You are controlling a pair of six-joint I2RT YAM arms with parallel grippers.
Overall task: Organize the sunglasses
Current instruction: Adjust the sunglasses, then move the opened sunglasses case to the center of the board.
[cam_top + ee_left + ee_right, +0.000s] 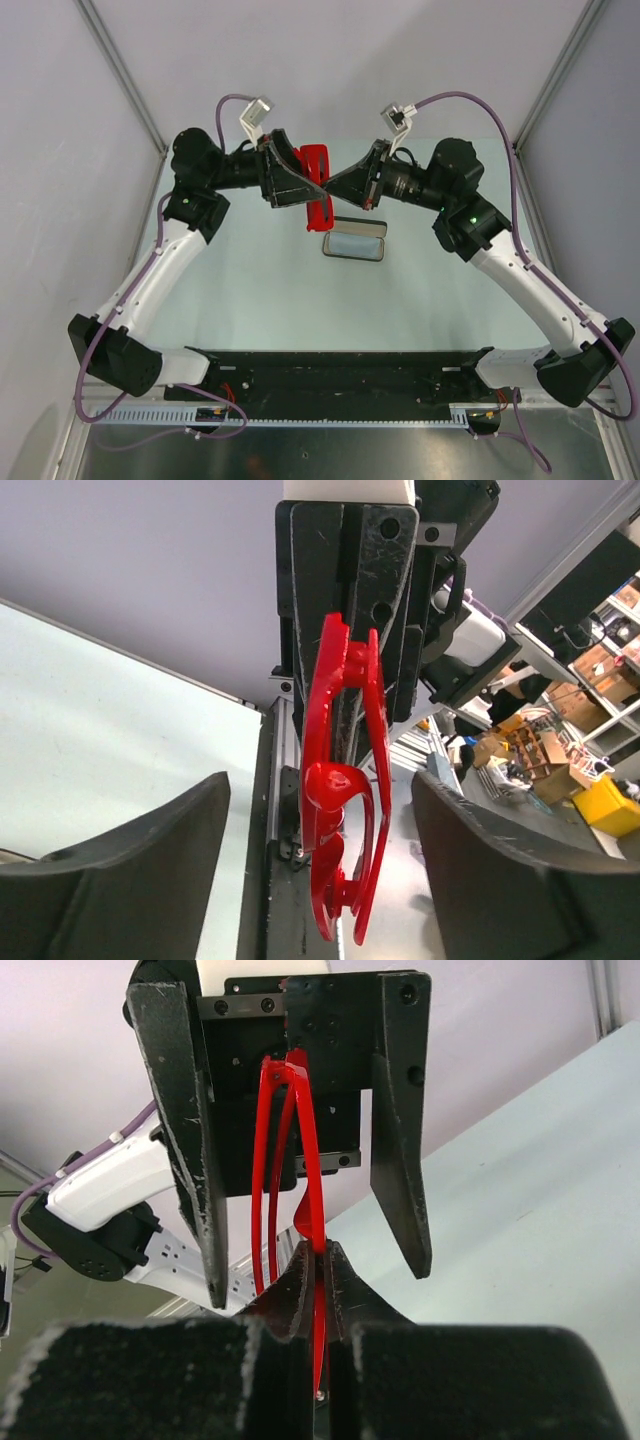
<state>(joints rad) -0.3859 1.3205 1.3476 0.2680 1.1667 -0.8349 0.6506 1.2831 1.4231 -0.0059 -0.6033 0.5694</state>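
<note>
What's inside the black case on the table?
A pale blue cloth lies in the black case, covering its bottom half. Anything underneath the cloth is covered, so I can't tell. The red sunglasses aren't inside; they're held up in the air.

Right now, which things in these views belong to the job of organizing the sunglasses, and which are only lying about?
Belong to the job:
- red sunglasses, pinched by the right fingers, with the open left fingers on either side
- black case on the table, probably where they go

Only lying about:
- yellow bin
- cardboard boxes, both beyond the table
</note>
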